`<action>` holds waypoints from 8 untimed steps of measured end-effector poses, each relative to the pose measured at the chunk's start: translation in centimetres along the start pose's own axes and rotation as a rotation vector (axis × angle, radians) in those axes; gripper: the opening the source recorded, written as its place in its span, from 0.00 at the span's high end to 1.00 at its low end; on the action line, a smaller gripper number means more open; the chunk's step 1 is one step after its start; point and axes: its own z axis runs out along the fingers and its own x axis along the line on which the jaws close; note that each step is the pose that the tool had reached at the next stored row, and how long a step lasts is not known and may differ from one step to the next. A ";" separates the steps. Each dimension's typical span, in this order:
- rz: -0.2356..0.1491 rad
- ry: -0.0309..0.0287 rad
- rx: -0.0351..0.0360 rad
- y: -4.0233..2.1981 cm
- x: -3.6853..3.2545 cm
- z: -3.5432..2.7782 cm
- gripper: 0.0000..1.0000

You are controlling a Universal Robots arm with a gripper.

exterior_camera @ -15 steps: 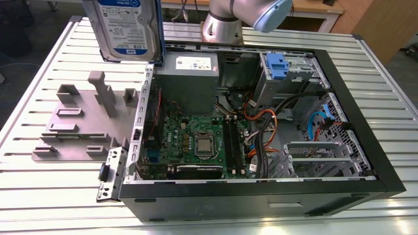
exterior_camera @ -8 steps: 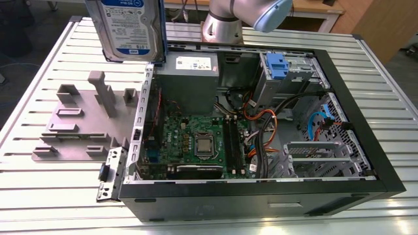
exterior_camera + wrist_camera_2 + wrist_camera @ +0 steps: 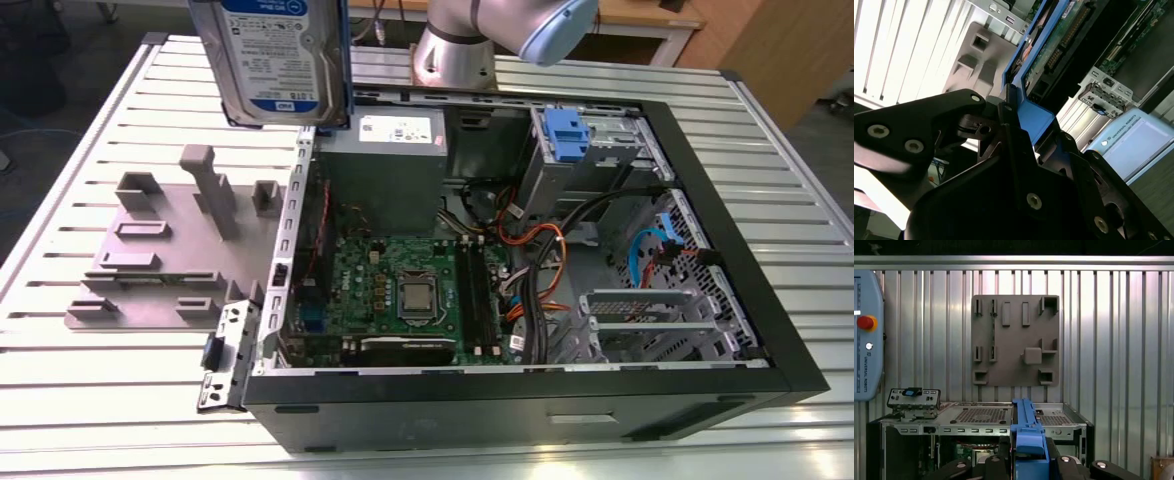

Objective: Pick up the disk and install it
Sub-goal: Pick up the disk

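A: Exterior view shows your disk [image 3: 274,60] up in the air, upright, label to the camera, clear of the open computer case [image 3: 747,300]
B: How will it handle?
A: Stiff and fairly heavy, I'd judge, with delicate insides; you take it by the blue rails, never the label face
B: And the claw?
A: First wrist view: your claw [image 3: 1029,462] is pinched nearly closed on the blue end tab [image 3: 1029,442], gripping the disk

I read the disk [image 3: 274,60] at the exterior view's upper left: silver body, white-and-blue label facing the camera, blue carrier rails, upright on edge, suspended in the air.
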 end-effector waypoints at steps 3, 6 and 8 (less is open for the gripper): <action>0.000 0.0001 0.0000 -0.25 0.00 0.00 0.64; 0.000 0.0001 -0.0001 -0.48 0.00 0.00 0.64; 0.000 0.0000 0.0000 -0.64 -0.01 0.01 0.64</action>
